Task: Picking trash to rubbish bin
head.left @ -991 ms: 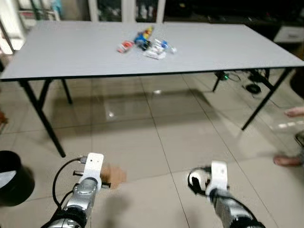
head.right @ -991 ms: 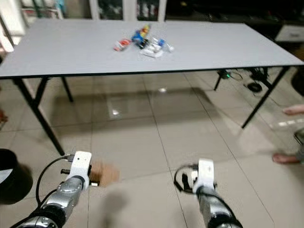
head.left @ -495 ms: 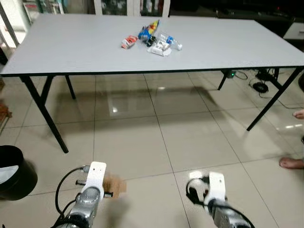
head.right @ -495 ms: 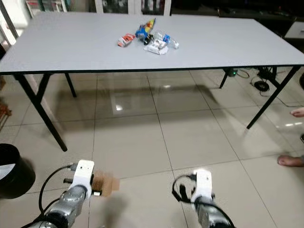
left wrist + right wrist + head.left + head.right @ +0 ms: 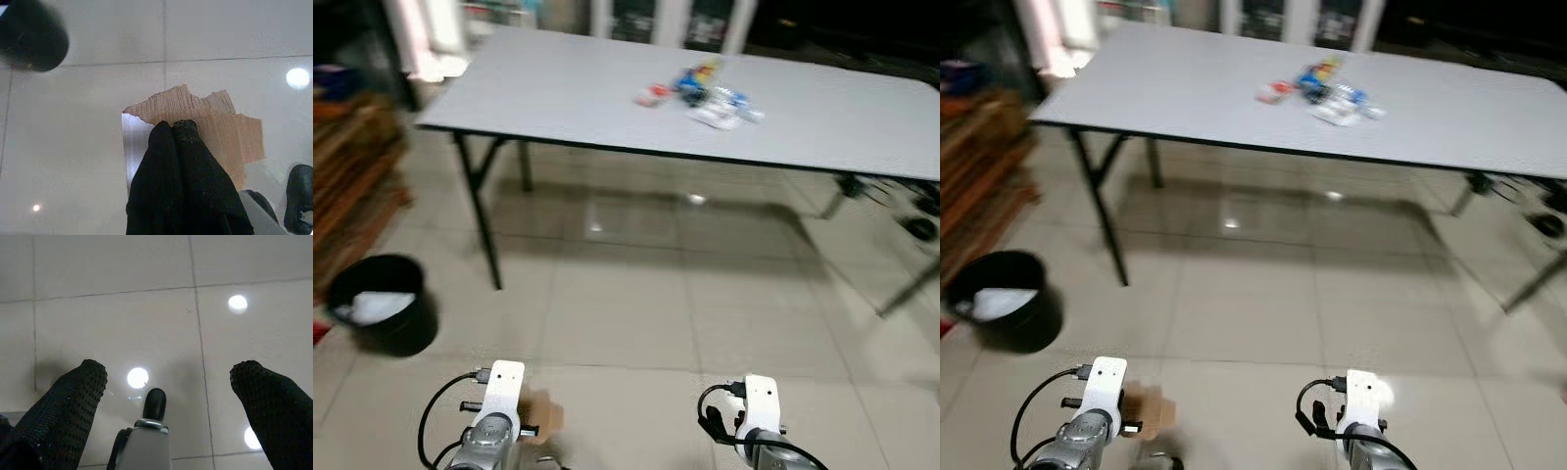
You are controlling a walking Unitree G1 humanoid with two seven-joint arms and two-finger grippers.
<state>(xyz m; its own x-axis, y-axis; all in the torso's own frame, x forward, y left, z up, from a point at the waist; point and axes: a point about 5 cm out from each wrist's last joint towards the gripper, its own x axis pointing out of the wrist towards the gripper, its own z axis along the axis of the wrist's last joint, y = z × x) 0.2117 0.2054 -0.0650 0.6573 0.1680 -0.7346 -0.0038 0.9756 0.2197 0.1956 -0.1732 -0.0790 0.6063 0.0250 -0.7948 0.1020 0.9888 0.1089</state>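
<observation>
Wide tiled floor [image 5: 636, 323] open before the grey worktop [image 5: 607, 98]. Black rubbish bin [image 5: 382, 304] left of the worktop's near leg, now nearer and fuller in frame after a camera swing leftward. Left tool [image 5: 176, 128] clamped shut on a torn brown cardboard scrap [image 5: 215, 122], ragged along one edge, well above the floor. Small colourful trash pile [image 5: 705, 93] mid-worktop. Right tool [image 5: 168, 377] spread wide, empty.

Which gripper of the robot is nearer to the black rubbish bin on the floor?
Left. The left gripper, shut on a torn cardboard piece, is on the black rubbish bin's side. The right gripper, open, is farther away.
</observation>
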